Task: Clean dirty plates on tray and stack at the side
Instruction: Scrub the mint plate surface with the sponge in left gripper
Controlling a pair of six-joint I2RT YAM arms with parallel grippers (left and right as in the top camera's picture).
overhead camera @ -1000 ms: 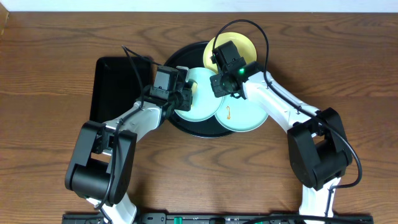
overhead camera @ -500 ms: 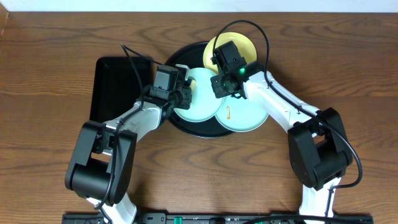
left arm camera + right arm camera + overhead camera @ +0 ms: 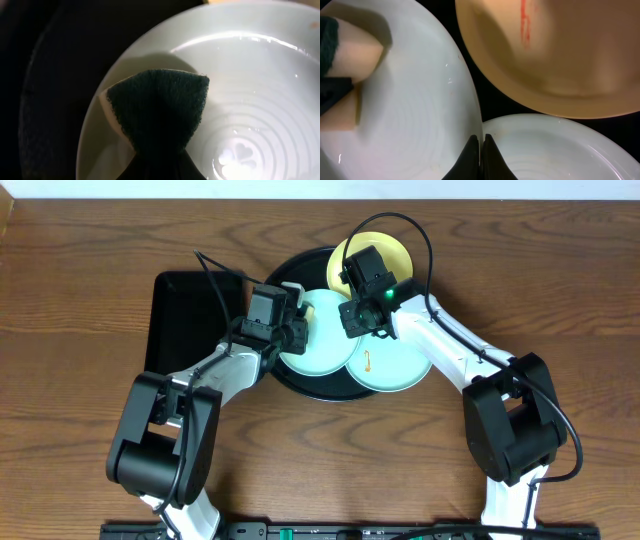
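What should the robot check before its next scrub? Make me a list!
1. The sponge sits in the left gripper: ok, shut on it.
2. The sponge touches the left mint-green plate: ok.
3. The right gripper steadies that plate: shut, tips at its rim; whether it presses, cannot tell.
4. That plate is clean: cannot tell, partly hidden.
5. The other mint-green plate and the yellow plate are clean: not ok, both smeared orange.
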